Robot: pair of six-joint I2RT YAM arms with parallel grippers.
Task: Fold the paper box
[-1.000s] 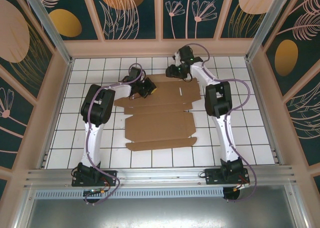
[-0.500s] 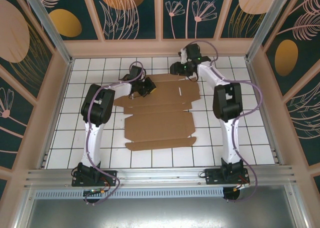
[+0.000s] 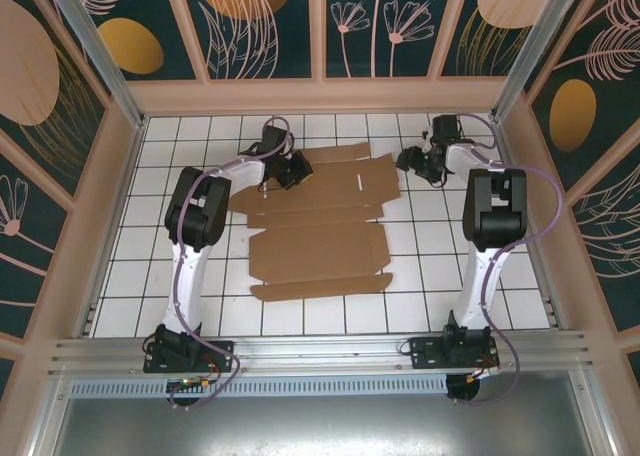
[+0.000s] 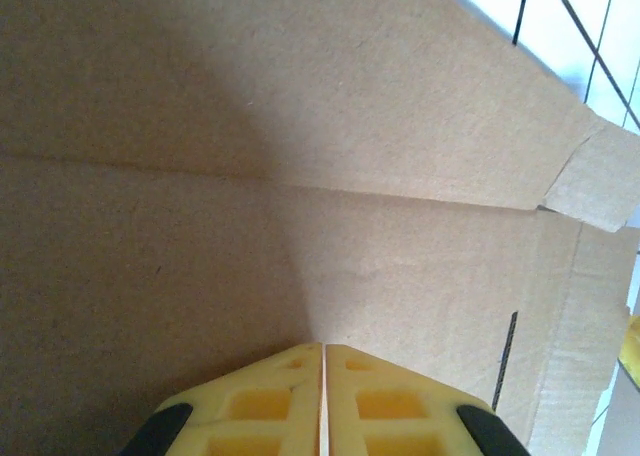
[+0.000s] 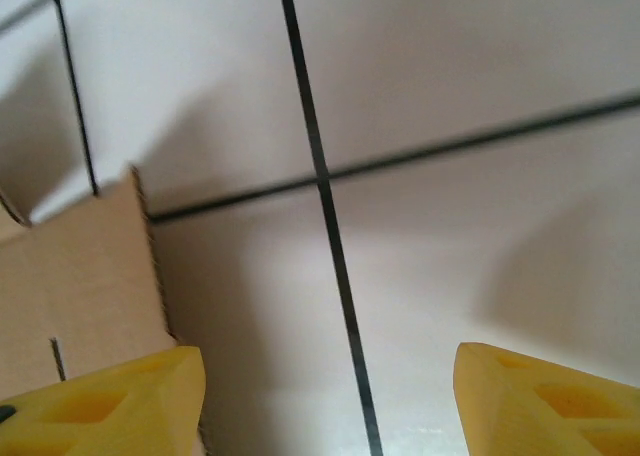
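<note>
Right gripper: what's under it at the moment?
Mostly bare tiled table lies under the open right gripper. The paper box edge sits beside one finger; that finger covers whatever cardboard lies directly beneath it.

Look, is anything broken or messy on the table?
Nothing is broken or spilled. The paper box lies unfolded, only a bit crooked against the white tiles. The left gripper hangs over its far left part, jaws shut.

We count one paper box point(image 3: 320, 251) and two grippers, namely the left gripper point(image 3: 291, 172) and the right gripper point(image 3: 408, 161).
</note>
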